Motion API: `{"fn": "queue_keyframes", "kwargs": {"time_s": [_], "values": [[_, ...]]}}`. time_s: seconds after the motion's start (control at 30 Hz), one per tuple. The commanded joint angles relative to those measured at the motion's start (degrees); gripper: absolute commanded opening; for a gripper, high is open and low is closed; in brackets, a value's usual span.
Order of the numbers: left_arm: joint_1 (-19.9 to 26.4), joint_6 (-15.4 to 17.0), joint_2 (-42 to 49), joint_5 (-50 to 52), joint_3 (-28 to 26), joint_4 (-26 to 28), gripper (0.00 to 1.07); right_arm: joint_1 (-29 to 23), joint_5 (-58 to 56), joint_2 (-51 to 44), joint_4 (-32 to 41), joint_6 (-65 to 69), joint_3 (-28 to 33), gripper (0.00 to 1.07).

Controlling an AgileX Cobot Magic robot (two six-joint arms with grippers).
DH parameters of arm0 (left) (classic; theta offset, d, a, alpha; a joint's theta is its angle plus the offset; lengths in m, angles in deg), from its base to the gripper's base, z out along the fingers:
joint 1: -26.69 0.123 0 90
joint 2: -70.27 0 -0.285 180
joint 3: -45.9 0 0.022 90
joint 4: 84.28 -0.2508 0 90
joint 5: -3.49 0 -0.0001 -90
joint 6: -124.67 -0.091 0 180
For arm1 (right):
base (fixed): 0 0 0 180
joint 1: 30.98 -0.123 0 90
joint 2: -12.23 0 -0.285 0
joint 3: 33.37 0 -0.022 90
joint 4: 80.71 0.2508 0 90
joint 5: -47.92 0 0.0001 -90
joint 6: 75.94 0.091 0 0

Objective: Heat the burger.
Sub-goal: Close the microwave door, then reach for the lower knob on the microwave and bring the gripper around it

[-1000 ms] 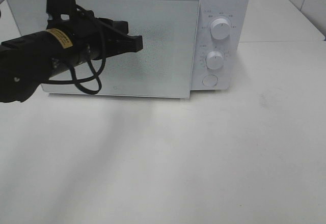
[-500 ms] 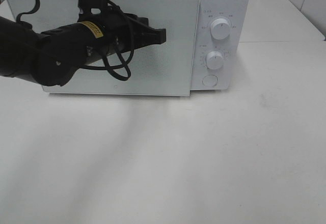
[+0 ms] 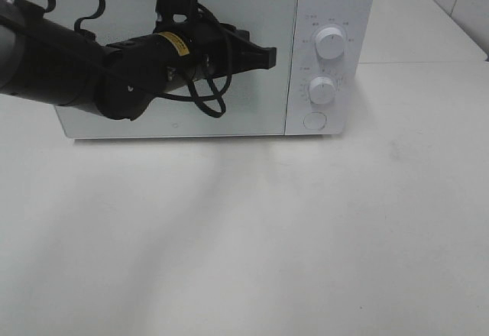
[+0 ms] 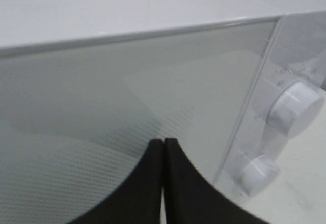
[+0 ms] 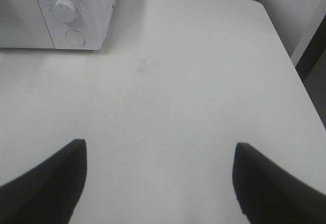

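your left claw [image 3: 269, 57], pinched together and empty, has just pressed the microwave door [image 3: 260, 107] flush. burger unseen, presumably inside. next, the dials [image 3: 330, 43] at the claw's 3 o'clock. right claw [image 5: 158, 150] gapes, empty.

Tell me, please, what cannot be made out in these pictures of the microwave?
- Burger: in no view; the microwave's shut door is too cloudy to see through.
- Dial markings: too small in the high view, blurred in the left wrist view.
- Left gripper: shut, but contact with the door is unclear.
- Right gripper: only two fingertips, cut off by the frame edge.
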Motion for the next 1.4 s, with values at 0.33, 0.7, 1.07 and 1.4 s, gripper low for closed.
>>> {"fn": "queue_keyframes", "kwargs": {"time_s": [0.33,0.7,1.07,1.4], "values": [[0.1,-4.3,1.0,-7.2,-4.9,0.5,0.0,0.4,0.9,-1.5,0.2,-0.5,0.1,0.76],[-2.1,-4.8,7.6,-34.0,-4.9,-0.9,0.02,0.4,0.9,-1.5,0.2,-0.5,0.1,0.76],[-2.3,-1.7,11.9,-59.9,-4.9,1.0,1.0,0.4,0.9,-1.5,0.2,-0.5,0.1,0.76],[-2.3,-1.7,15.8,-87.1,-5.0,1.3,0.98,0.4,0.9,-1.5,0.2,-0.5,0.1,0.76]]}}
